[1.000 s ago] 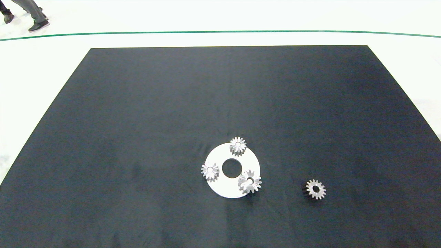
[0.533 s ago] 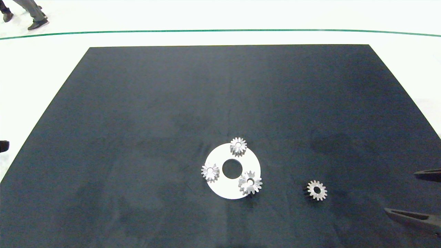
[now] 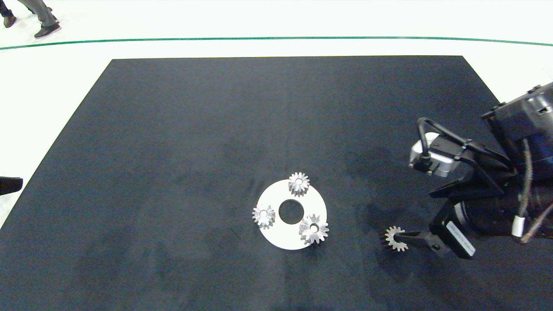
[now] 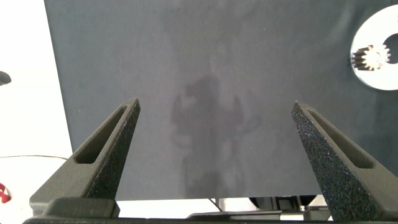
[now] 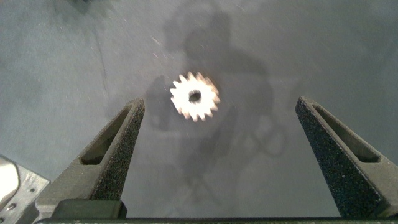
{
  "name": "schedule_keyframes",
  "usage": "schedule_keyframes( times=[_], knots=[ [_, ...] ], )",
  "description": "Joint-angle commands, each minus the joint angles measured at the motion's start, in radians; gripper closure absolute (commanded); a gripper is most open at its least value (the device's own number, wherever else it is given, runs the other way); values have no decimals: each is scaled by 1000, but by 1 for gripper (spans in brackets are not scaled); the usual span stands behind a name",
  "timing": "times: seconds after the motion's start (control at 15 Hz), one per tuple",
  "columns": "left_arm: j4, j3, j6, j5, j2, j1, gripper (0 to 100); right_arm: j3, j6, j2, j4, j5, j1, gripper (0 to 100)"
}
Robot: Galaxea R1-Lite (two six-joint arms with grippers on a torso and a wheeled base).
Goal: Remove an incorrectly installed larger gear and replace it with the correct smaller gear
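**Right gripper spread over the loose gear; larger gear seated on the disc**

At the left edge of the black mat (image 3: pixel 173 129), the left gripper (image 4: pixel 214 149) hangs above bare mat near its border, fingers spread wide and holding nothing. Near the mat's centre lies a white disc (image 3: pixel 281 235) with a round central hole. Three gears sit on its rim: one on the left side (image 3: pixel 263 215), one on the far side (image 3: pixel 299 183), and the larger gear (image 3: pixel 313 229), with flared pointed teeth, on the right side. Well to the right, the smaller gear (image 3: pixel 394 238) lies flat on the mat. The right gripper (image 5: pixel 217 143) hangs over it, fingers wide apart, the gear between them and untouched. A person's shoes (image 3: pixel 46 30) show beyond the mat.
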Motion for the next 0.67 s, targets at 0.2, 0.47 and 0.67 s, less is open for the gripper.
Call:
schedule_keyframes(
  times=[0.2, 0.47, 0.67],
  knots=[
    [5, 0, 0, 0, -12, 0, 0, -106, 2, 108, -12, -15, 146, 0],
    [2, 0, 0, 0, -18, 1, 0, -179, 2, 157, -9, -32, 230, 0],
    [2, -1, 0, 0, -24, 3, 0, -222, 2, 214, -3, -44, 289, 0]
  ],
)
